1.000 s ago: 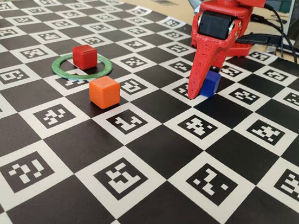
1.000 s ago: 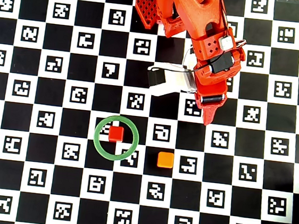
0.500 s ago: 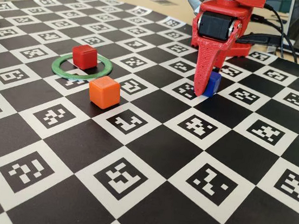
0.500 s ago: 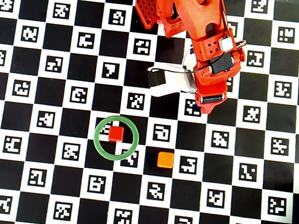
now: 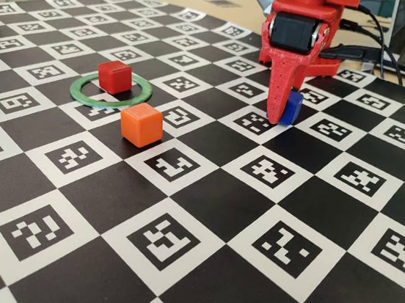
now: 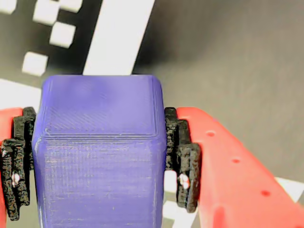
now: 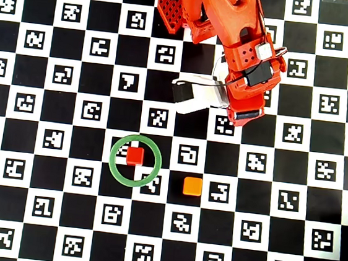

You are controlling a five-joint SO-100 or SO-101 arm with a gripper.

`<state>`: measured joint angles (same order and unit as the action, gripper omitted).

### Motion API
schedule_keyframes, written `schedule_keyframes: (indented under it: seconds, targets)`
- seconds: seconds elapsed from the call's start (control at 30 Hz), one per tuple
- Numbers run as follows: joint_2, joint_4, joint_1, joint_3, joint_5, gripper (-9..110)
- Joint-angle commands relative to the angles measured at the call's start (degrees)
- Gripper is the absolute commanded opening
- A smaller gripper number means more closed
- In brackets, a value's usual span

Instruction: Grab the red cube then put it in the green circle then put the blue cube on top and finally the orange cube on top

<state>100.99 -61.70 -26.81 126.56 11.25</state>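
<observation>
**Blue cube clamped, ready to carry to the ring**

The red two-finger gripper (image 6: pixel 99 166) is clenched on the small deep-blue plastic cube (image 6: pixel 97 152): in the wrist view both black pads (image 6: pixel 183 161) press its left and right faces, and the cube fills the lower left of the frame. In the fixed view the gripper (image 5: pixel 279 115) sits upper right of centre, with the cube (image 5: pixel 291 108) peeking out behind the finger tip, at or just off the checkered marker board (image 5: pixel 204 196); I can't tell which.

The small matte red plastic cube (image 7: pixel 135 156) already sits inside the thin flat green ring (image 7: pixel 135 161), slightly above the ring's centre in the overhead view. The small bright orange plastic cube (image 7: pixel 192 186) is just right of and below the ring, outside it.

Risks:
- A low carry could clip the orange cube, since it lies near the path to the ring.
- Coming down off-centre could shove the red cube or slide the blue one off its top.
- The grip seems to reach almost to the cube's bottom edge, but it could still twist on the lift.

Arm pose: the red arm (image 7: pixel 222 23) reaches in from the top centre of the overhead view, wrist pitched steeply down, fingers near vertical. The cube is hidden under the wrist there.
</observation>
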Motion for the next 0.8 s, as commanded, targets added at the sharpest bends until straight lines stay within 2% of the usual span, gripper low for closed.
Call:
schedule_keyframes:
  seconds: [0.0, 0.3, 0.57, 0.77]
  targets:
    - [-0.4, -6.7, 3.1, -10.5, -2.3, 7]
    - [-7.5, -25.6, 18.1, -35.5, -12.2, 7]
    - [-10.6, -33.1, 30.2, -51.6, -17.1, 7]
    - [-13.6, -34.6, 35.9, -55.4, -20.1, 7]
